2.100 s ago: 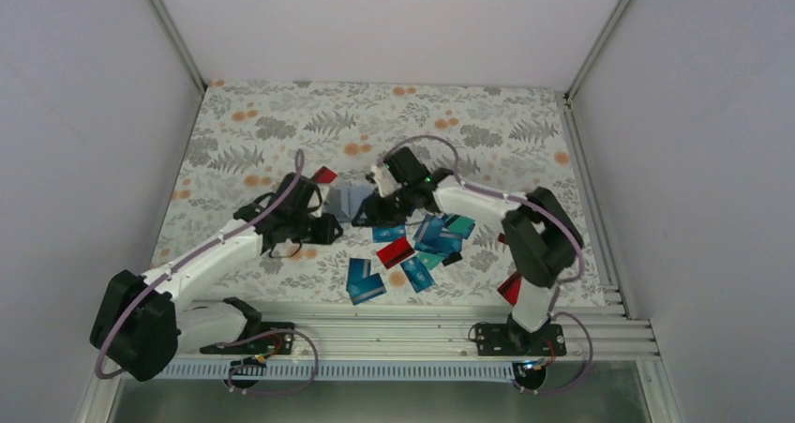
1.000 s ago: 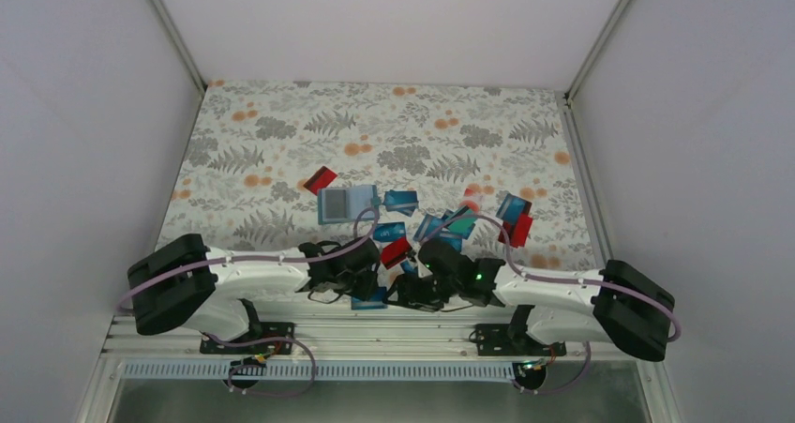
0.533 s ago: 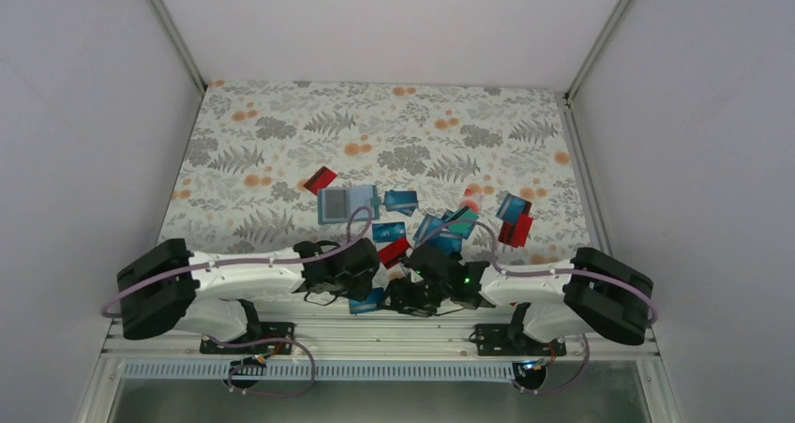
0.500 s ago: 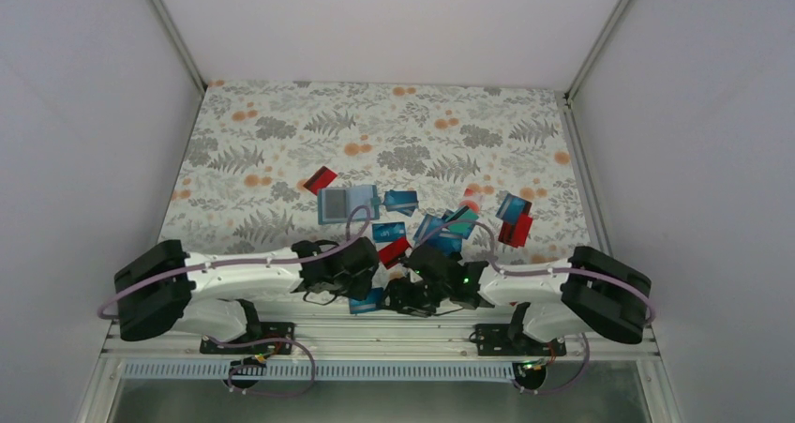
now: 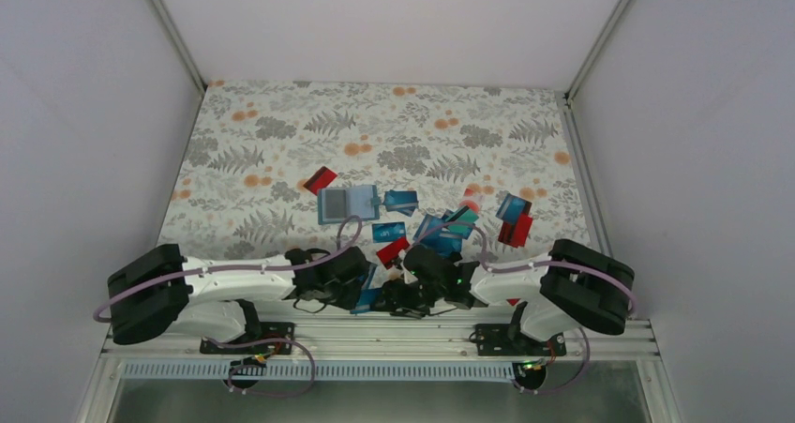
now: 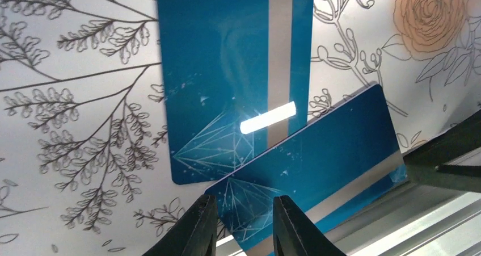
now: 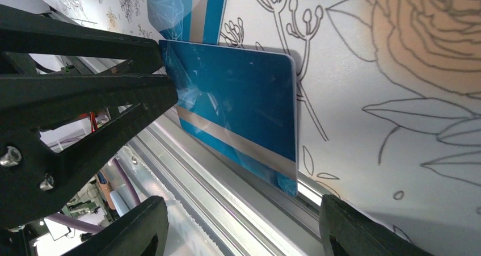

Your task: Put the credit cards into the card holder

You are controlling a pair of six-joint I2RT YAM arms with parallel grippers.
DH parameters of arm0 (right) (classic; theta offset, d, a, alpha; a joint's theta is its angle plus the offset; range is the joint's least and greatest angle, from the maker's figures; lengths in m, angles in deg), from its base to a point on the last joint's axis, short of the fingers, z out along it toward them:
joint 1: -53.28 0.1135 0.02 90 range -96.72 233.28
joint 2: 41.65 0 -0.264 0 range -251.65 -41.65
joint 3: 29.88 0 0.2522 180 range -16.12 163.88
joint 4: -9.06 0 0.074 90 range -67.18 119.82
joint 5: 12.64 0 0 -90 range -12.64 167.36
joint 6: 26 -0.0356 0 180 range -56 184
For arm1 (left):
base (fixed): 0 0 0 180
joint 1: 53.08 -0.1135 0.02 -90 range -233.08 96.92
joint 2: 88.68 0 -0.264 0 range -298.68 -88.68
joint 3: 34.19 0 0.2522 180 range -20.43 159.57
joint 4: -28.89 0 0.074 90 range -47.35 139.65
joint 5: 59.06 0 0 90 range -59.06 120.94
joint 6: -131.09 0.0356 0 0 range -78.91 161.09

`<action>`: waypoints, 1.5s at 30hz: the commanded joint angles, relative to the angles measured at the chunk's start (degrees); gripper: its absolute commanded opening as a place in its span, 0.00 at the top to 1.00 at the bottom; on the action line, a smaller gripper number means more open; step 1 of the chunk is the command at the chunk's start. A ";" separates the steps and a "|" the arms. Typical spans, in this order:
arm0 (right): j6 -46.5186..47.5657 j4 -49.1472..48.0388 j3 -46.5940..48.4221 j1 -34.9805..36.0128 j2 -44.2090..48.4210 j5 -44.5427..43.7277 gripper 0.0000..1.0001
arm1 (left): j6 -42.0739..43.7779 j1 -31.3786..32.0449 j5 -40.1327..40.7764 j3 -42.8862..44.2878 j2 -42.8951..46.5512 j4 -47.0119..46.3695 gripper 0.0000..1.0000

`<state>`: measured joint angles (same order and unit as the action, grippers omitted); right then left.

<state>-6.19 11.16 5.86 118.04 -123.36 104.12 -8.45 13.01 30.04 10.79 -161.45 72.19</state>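
Pickup of a blue card (image 6: pixel 317 154) at the near edge of the floral table cloth (image 5: pixel 281 132) looks to be the step in hand. This card lies slantwise over the lower end of a second blue card (image 6: pixel 227 68), and its near side juts out over the aluminium rail (image 6: pixel 397 222). The left gripper (image 6: pixel 243 210) has its fingers close together with a corner of the jutting card in the narrow gap; whether they pinch it I cannot tell. The right gripper (image 7: pixel 241 210) faces the same card from the other side, fingers set wide and holding nothing. To do this well, the left should bite the overhanging part, where a finger can get beneath, and lift gently so the card underneath is not dragged along. The right should stay clear of the left, which is very near, or steady the lower card. The card holder (image 5: pixel 345 203) lies open farther in on the table, well apart from both grippers, with most of the other credit cards (image 5: pixel 441 231) scattered to its right.
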 commanded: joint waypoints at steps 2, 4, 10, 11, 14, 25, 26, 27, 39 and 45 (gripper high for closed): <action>0.78 -6.20 -0.84 0.00 -2.49 0.65 0.34 | -0.65 0.27 -0.72 -1.56 -2.11 -3.95 0.75; 0.84 -7.77 -1.22 -0.43 -3.42 1.33 0.35 | -0.64 0.30 -1.01 -1.93 -2.99 -4.93 0.75; 0.88 -13.42 -2.55 -1.26 -5.06 2.88 0.39 | -0.73 0.30 -1.63 -2.55 -3.94 -6.25 0.75; 0.69 -14.75 -3.08 -1.58 -5.46 3.35 0.40 | -0.73 0.23 -1.76 -2.75 -4.00 -6.49 0.76; -0.06 -18.92 -4.44 -2.30 -6.53 4.57 0.44 | -0.97 0.35 -2.11 -3.26 -4.26 -7.07 0.76; 1.60 -21.37 -4.20 -3.57 -5.26 4.81 0.73 | -1.70 0.11 -2.33 -2.81 -3.84 -7.09 0.76; 1.74 -21.38 -4.10 -3.58 -5.13 4.85 0.74 | -1.70 0.12 -2.23 -2.51 -3.79 -6.94 0.76; 1.93 -21.36 -3.88 -3.66 -5.06 4.80 0.75 | -1.72 0.12 -2.13 -2.32 -3.70 -6.69 0.76; 4.77 -19.04 -2.58 -6.78 -6.20 7.95 0.96 | -1.50 -2.36 1.88 2.44 0.55 -0.65 0.76; 6.19 -25.04 -3.58 -11.38 -6.71 13.99 0.96 | -1.61 -5.05 5.44 6.27 6.61 2.71 0.76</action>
<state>-2.35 -7.98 2.16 109.64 -129.31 113.63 -9.35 9.44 31.87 13.43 -158.41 71.71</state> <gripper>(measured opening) 0.041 0.242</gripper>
